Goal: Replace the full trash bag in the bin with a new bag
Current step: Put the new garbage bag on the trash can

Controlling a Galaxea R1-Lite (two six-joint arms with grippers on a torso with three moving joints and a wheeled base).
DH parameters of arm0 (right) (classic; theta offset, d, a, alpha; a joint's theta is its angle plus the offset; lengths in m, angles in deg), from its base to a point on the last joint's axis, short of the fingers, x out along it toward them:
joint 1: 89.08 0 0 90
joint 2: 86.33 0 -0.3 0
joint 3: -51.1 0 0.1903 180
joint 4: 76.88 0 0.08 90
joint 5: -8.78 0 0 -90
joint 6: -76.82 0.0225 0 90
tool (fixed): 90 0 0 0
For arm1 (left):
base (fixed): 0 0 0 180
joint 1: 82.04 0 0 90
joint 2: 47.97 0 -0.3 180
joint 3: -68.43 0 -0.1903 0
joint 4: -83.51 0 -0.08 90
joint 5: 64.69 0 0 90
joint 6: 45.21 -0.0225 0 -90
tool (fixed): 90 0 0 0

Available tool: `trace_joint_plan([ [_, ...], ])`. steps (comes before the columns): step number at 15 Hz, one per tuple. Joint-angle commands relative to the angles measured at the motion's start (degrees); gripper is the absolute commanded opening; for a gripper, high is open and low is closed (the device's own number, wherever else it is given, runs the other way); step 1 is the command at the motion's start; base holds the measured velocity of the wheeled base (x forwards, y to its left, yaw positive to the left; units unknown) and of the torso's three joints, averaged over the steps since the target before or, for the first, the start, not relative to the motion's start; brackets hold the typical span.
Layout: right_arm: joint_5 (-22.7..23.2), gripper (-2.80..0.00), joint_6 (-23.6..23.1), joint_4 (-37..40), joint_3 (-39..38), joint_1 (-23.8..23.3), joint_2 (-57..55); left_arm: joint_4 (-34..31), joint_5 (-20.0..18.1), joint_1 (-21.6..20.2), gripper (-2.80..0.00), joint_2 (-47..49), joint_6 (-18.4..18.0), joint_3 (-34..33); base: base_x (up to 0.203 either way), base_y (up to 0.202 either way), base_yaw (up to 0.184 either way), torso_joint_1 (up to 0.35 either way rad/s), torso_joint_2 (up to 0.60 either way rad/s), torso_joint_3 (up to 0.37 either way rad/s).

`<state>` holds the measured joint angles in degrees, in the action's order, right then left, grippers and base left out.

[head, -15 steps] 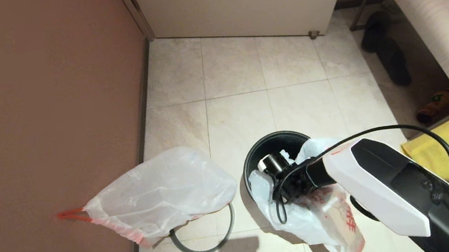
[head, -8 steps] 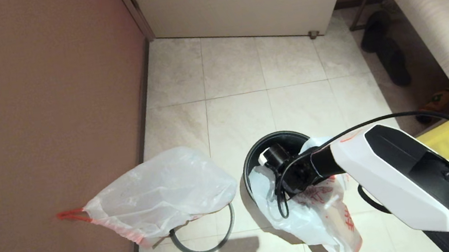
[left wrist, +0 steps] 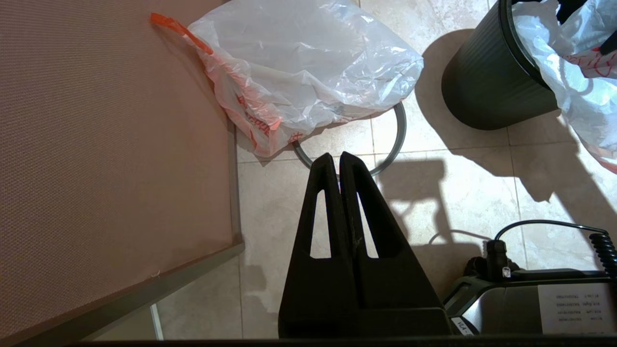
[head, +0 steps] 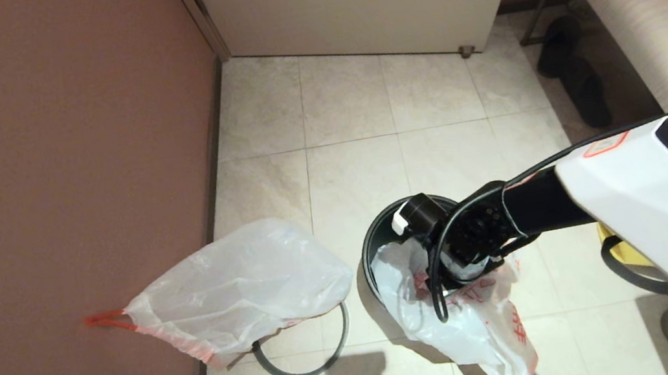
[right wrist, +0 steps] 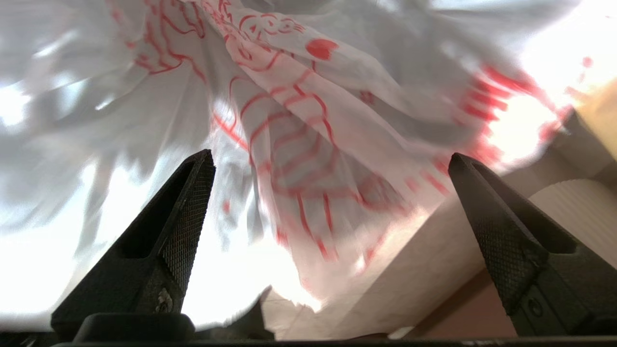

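The black bin (head: 375, 235) (left wrist: 487, 82) stands upright on the tiled floor. The new bag (head: 477, 324) (left wrist: 573, 72), with its red-orange print, lies partly inside the bin and hangs over its near rim down to the floor. My right arm's wrist (head: 472, 237) sits over the bin mouth and hides the fingers in the head view. In the right wrist view my right gripper (right wrist: 331, 155) is open, with the printed film (right wrist: 308, 120) spread just beyond its tips. The full trash bag (head: 237, 289) (left wrist: 308, 72) lies against the wall on the grey rim ring (head: 325, 359) (left wrist: 397, 140). My left gripper (left wrist: 340, 155) is shut and empty, above the floor near the ring.
A brown wall (head: 46, 188) runs along the left, and a white cabinet (head: 360, 0) closes the back. A bench (head: 642, 7) and dark slippers (head: 573, 75) are at the right. The robot's base (left wrist: 530, 303) sits near the bin.
My right arm has risen and swung right. Its wrist has shifted slightly toward the bin's right edge. The new bag lies about as before.
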<state>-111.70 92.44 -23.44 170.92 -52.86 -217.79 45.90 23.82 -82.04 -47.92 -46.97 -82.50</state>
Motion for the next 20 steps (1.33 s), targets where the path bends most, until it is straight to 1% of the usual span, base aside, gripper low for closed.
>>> trace_joint_plan([
  [1, 0.9, 0.00, 0.7, 0.2, -3.2, 0.1, 7.6, -0.1, 0.0, 0.0, -2.80, 0.0, 0.0, 0.0, 0.000, 0.000, 0.000, 0.000, 0.00, 0.000],
  [5, 5.1, 0.00, 5.6, 0.3, -15.9, -1.0, 20.1, -0.1, 0.0, 0.0, -2.80, 0.0, 0.0, 0.0, 0.000, 0.000, 0.000, 0.000, 0.00, 0.000],
  [6, 7.0, -2.80, 6.9, 0.2, -18.7, -1.8, 23.1, -0.1, 0.0, 0.0, -2.80, 0.0, 0.0, 0.0, 0.000, 0.000, 0.000, 0.000, 0.00, 0.000],
  [7, 9.7, -2.80, 7.9, 0.1, -21.2, -3.1, 26.0, -0.1, 0.0, 0.0, -2.80, 0.0, 0.0, 0.0, 0.000, 0.000, 0.000, 0.000, 0.00, 0.000],
  [8, 13.4, -2.80, 8.9, 0.0, -23.9, -5.5, 29.8, -0.1, 0.0, 0.0, -2.80, 0.0, 0.0, 0.0, 0.000, 0.000, 0.000, 0.000, 0.00, 0.000],
  [10, 21.7, -2.80, 10.6, -0.7, -31.1, -12.4, 34.2, -0.1, 0.0, 0.0, -2.80, 0.0, 0.0, 0.0, 0.000, 0.000, 0.000, 0.000, 0.00, 0.000],
  [11, 25.2, -2.80, 10.9, -2.2, -33.8, -14.8, 35.2, -0.1, 0.0, 0.0, -2.80, 0.0, 0.0, 0.0, 0.000, 0.000, 0.000, 0.000, 0.00, 0.000],
  [13, 33.2, -2.80, 11.1, -7.6, -40.0, -18.8, 36.4, -0.1, 0.0, 0.0, -2.80, 0.0, 0.0, 0.0, 0.000, 0.000, 0.000, 0.000, 0.00, 0.000],
  [14, 36.3, -2.80, 11.1, -10.4, -42.5, -20.7, 36.4, -0.1, 0.0, 0.0, -2.80, 0.0, 0.0, 0.0, 0.000, 0.000, 0.000, 0.000, 0.00, 0.000],
  [16, 40.4, -2.80, 11.0, -14.6, -45.3, -23.7, 34.1, -0.1, 0.0, 0.0, -2.80, 0.0, 0.0, 0.0, 0.000, 0.000, 0.000, 0.000, 0.00, 0.000],
  [17, 42.1, -2.80, 9.8, -15.7, -46.0, -25.4, 32.9, -0.1, 0.0, 0.0, -2.80, 0.0, 0.0, 0.0, 0.000, 0.000, 0.000, 0.000, 0.00, 0.000],
  [19, 45.0, -2.80, 5.3, -16.8, -46.3, -29.9, 29.7, -0.1, 0.0, 0.0, -2.80, 0.0, 0.0, 0.0, 0.000, 0.000, 0.000, 0.000, 0.00, 0.000],
  [20, 46.7, -2.80, 3.2, -16.8, -46.2, -31.0, 27.8, -0.1, 0.0, 0.0, -2.80, 0.0, 0.0, 0.0, 0.000, 0.000, 0.000, 0.000, 0.00, 0.000],
])
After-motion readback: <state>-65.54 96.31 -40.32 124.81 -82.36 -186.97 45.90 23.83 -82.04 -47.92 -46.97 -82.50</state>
